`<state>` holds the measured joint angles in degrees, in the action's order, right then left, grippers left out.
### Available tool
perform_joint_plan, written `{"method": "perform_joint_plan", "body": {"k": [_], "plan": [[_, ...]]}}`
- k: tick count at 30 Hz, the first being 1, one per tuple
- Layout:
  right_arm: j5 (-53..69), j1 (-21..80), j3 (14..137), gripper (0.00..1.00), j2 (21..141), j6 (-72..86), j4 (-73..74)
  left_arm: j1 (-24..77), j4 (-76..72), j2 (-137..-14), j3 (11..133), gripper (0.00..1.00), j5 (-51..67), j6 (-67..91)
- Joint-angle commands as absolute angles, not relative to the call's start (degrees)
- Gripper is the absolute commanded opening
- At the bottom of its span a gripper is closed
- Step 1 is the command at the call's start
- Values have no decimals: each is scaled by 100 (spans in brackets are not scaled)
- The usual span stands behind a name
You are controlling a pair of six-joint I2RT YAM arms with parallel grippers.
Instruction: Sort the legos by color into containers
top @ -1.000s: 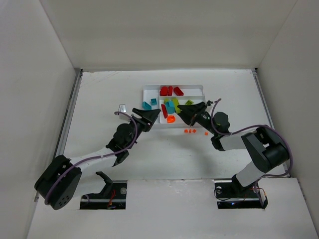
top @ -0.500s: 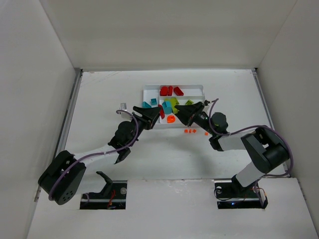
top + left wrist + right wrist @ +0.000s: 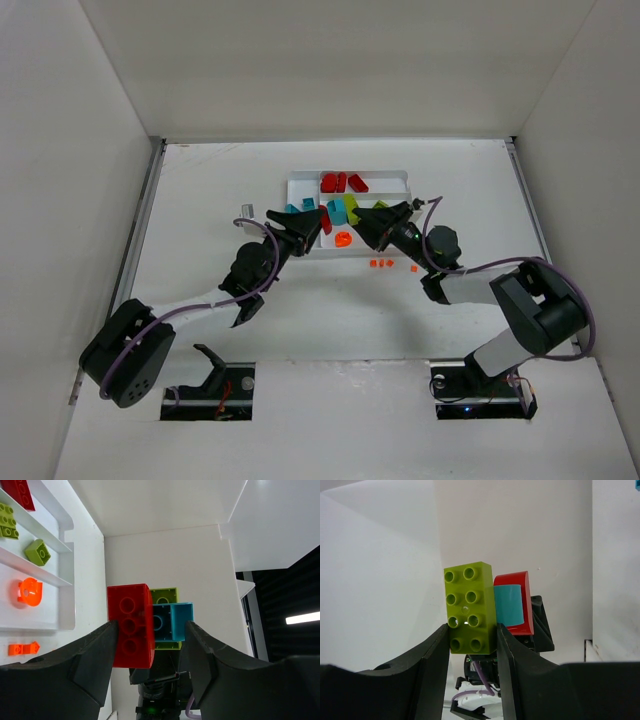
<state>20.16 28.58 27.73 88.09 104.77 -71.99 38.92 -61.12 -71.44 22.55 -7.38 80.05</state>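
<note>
I record 3 joined legos (image 3: 335, 212) over the tray (image 3: 392, 184), midway between the arms: the right gripper (image 3: 472, 627) clamps the lime green brick (image 3: 470, 605), while the left gripper (image 3: 151, 626) is still part open around the red brick (image 3: 130, 630) and teal brick (image 3: 174, 620) on the cluster's opposite face.

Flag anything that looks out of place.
A mixed-colour brick cluster, red, teal and lime stuck together, hangs between both grippers: the left gripper has its jaws part open around the red-teal end, the right gripper has its jaws on the lime brick. Small orange pieces lie on the table, outside the tray.
</note>
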Motion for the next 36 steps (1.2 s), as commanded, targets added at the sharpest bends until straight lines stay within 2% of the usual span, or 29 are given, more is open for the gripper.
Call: {"method": "perform_joint_plan", "body": {"k": [1, 10, 21, 27, 34, 36], "plan": [[1942, 2905, 2918, 22, 8604, 10538, -9237, 3907, -6231, -6996, 2382, 55, -747, 7937], [1977, 2817, 2892, 22, 8631, 10485, -9237, 3907, -5748, -6943, 2417, 57, -694, 7928], [1969, 2896, 3067, 23, 8754, 10521, -9246, 3863, -6002, -7171, 2601, 55, -615, 7945], [1942, 2922, 3059, 23, 8798, 10529, -9246, 3828, -6389, -7312, 2602, 42, -668, 7989], [1951, 2922, 2954, 22, 8789, 10521, -9246, 3766, -6398, -7216, 2540, 15, -712, 7910], [1986, 2774, 2857, 22, 8693, 10512, -9246, 3696, -6346, -7111, 2470, 11, -659, 7840]]}}
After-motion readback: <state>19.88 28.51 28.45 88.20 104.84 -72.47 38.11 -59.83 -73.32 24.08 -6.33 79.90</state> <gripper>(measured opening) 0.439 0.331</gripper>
